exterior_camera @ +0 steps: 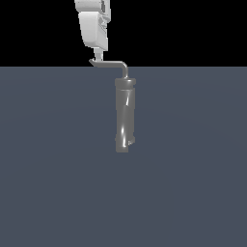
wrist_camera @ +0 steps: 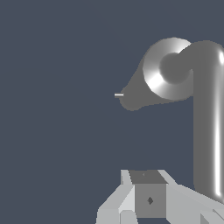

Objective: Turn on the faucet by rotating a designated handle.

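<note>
Grey, glossy metal makes up the tall slim cylinder of the faucet (exterior_camera: 125,116), which stands upright near the middle of the flat slate-blue tabletop (exterior_camera: 53,169), a darker cap closing its top. From that cap rises the handle (exterior_camera: 112,63), a thin grey L-shaped rod that bends through a curved elbow and runs out level toward the exterior view's left, ending in a small upturned tip. The white robot hand (exterior_camera: 98,56) hangs straight down over that far tip, its fingertips meeting the rod just at its end. That placement makes sense: pushing at the point farthest from the cylinder's axis should give the most leverage for swinging the rod round. In the wrist view the handle runs alongside the white fingers (wrist_camera: 122,197) and the cylinder is seen end-on. Whether the hand is clamped on the rod or merely set against it, I cannot tell.
</note>
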Motion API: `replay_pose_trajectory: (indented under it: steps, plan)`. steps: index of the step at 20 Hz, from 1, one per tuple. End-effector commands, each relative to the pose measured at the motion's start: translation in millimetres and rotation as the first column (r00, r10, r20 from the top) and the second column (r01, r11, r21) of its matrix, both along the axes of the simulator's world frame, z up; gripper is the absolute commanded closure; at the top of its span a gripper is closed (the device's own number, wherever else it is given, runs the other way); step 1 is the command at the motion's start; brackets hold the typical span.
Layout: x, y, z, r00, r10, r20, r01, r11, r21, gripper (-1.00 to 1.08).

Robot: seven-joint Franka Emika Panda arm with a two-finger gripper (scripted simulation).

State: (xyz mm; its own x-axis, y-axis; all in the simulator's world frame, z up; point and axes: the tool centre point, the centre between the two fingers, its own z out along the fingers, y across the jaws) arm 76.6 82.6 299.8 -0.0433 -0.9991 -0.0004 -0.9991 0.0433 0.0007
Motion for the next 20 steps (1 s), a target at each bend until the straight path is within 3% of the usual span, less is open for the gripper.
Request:
replay_pose_trajectory:
  steps: [1,20]
  plan:
    - [0.3,-0.1,0.0,1.0,-0.002,0.001,0.002,1.0,0.0,1.08]
    - [-45.6,4.8,-0.2,1.0,-0.001,0.0,0.001,1.0,0.0,1.08]
